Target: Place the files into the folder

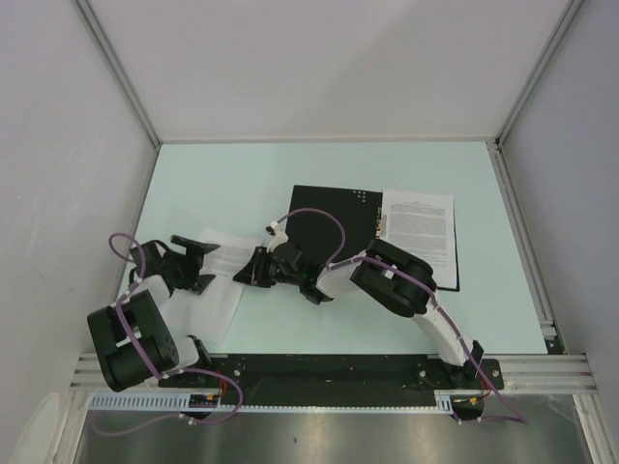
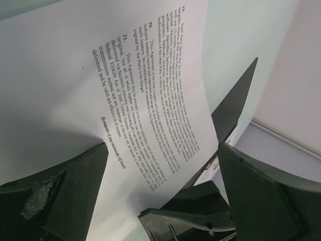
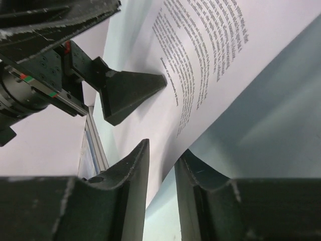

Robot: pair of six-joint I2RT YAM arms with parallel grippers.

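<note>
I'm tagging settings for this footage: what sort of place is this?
Probably a lab robot cell: bare white panels in aluminium framing, a pale green table, left arm and right arm bolted to a rail.

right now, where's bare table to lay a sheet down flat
Bare table runs along the far wall beyond the folder, widest at far left. A narrow strip lies between the folder and the right rail. Near-left is crowded: the left gripper and right gripper meet at one sheet.
</note>
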